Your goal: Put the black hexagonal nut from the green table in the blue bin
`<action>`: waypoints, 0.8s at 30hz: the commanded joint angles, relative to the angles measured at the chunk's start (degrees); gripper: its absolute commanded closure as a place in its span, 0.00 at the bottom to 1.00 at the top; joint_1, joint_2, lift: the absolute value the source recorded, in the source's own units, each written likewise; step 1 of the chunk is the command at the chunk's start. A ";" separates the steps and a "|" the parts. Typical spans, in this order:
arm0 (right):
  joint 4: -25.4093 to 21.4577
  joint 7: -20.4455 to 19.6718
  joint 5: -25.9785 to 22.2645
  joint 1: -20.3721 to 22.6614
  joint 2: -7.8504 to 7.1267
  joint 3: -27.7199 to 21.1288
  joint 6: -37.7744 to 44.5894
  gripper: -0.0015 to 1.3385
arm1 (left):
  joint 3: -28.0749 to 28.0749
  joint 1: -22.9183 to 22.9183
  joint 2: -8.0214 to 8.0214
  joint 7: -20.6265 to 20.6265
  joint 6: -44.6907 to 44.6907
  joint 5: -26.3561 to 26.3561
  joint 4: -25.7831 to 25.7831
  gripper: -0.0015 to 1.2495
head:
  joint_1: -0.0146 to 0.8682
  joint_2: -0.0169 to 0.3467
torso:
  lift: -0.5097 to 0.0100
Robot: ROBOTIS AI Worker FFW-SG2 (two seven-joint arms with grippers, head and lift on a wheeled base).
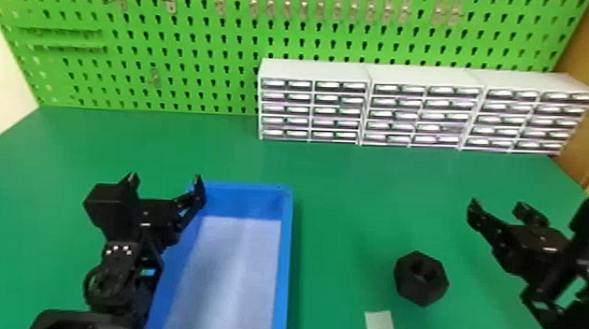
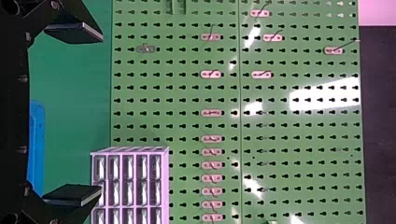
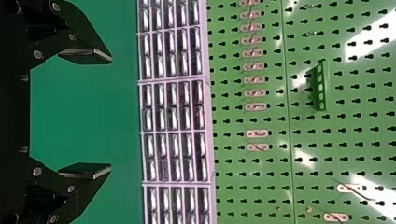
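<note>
The black hexagonal nut [image 1: 421,284] lies on the green table [image 1: 353,192], its hole facing up; it sits to the right of the blue bin [image 1: 284,269], apart from the rim, with a broad lane of green surface between its left corner and the bin's straight right wall; a pale strip [image 1: 380,326] lies near it on the side toward the robot.

The right gripper [image 1: 498,207] hangs to the right of the nut and farther forward, its fingers spread wide around open air; in the right wrist view the two flat fingertips of the right gripper [image 3: 111,114] stand well apart, gripping nothing.

The left gripper [image 1: 165,179] hovers by the bin's far left corner, one finger overlapping that corner in the head view; its fingers also stand wide open and hold nothing, as the left wrist view confirms.

Beyond the bin's far edge the table runs on to the foot of the green pegboard [image 1: 194,55]; three drawer cabinets [image 1: 313,71] stand side by side against it, leaving a deep band of table in front of them; the table's right edge slants away past the right gripper.
</note>
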 commanded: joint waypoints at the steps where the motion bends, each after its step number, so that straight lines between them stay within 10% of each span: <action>1: -0.15 0.10 -0.05 -0.17 0.00 -0.32 0.57 0.33 | -0.13 0.02 0.00 0.00 0.53 -0.30 0.09 0.11 | 0.76 0.20 | 0.80; 24: -0.94 4.06 0.91 -1.23 0.09 -2.52 5.31 0.33 | 0.39 -0.16 0.00 0.00 0.53 0.22 0.09 0.11 | 0.76 0.20 | 0.80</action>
